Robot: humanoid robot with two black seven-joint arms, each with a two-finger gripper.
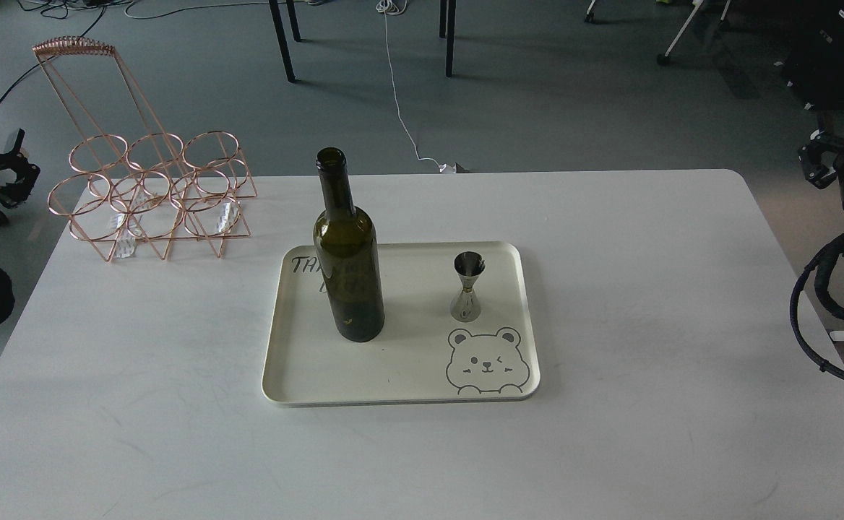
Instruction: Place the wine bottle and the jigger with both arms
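You look to be at the very start or the very end: the wine bottle (347, 253) stands upright on the left half of the cream tray (400, 390) at the table's (646, 303) middle, the jigger (467, 287) upright near the tray's right edge, well apart. Neither is held. Your left hand (3, 177) sits off the table's left edge, your right hand (823, 162) off its right edge; both are dark and partly cut off, so I cannot tell their grip. Any next move needs an arm brought inward.

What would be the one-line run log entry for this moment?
wine bottle: upright on tray | jigger: upright on tray, apart from bottle | left gripper: off table, holding nothing | right gripper: off table, holding nothing
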